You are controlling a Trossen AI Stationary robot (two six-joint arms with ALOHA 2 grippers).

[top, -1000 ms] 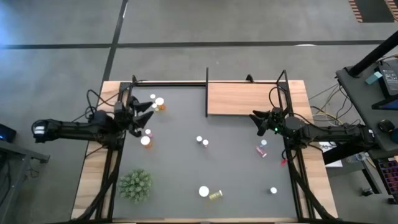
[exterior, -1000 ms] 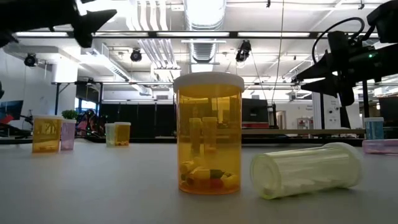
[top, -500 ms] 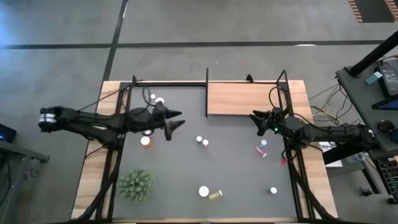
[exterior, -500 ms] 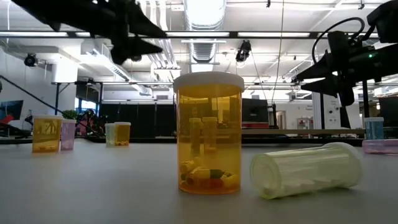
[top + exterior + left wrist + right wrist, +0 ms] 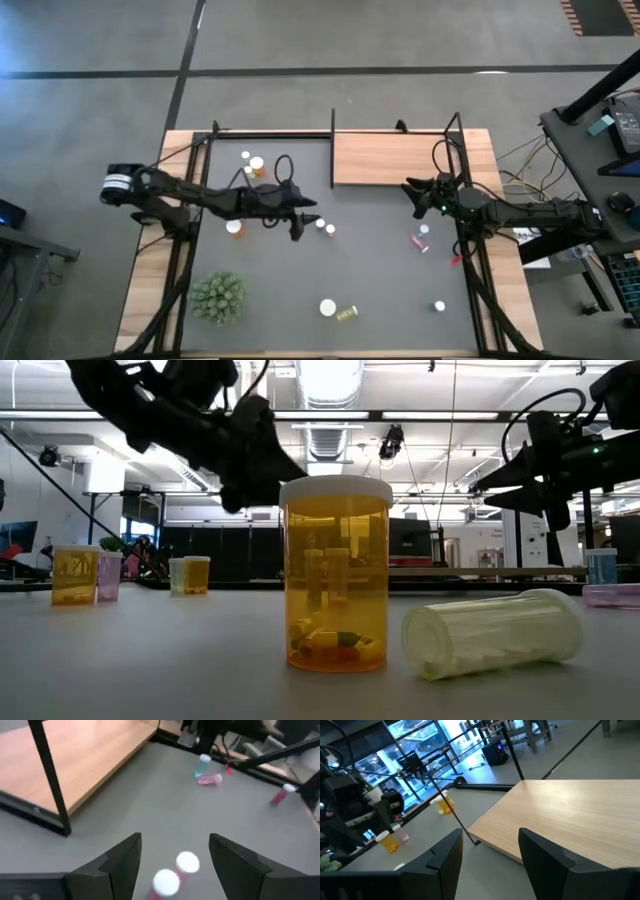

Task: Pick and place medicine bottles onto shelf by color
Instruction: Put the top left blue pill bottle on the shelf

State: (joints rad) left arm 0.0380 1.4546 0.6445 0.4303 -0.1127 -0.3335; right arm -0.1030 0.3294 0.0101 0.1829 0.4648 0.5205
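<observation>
Our left gripper (image 5: pixel 172 851) hangs with jaws parted and nothing between them, just above two pink-red bottles (image 5: pixel 186 863) with white caps. Farther ahead of it stands the shelf (image 5: pixel 388 158). Our right gripper (image 5: pixel 410 190) waits at the shelf's near corner, fingers apart, holding nothing. We can read no label on any bottle.

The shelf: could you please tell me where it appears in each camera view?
High view: the shelf, upper middle of the picture.
Low view: cannot tell; perhaps the thin brown strip far back.
Left wrist view: fills the upper left.
Right wrist view: fills the right half.
Shared landmark: the black post at its corner, also in both wrist views.
</observation>
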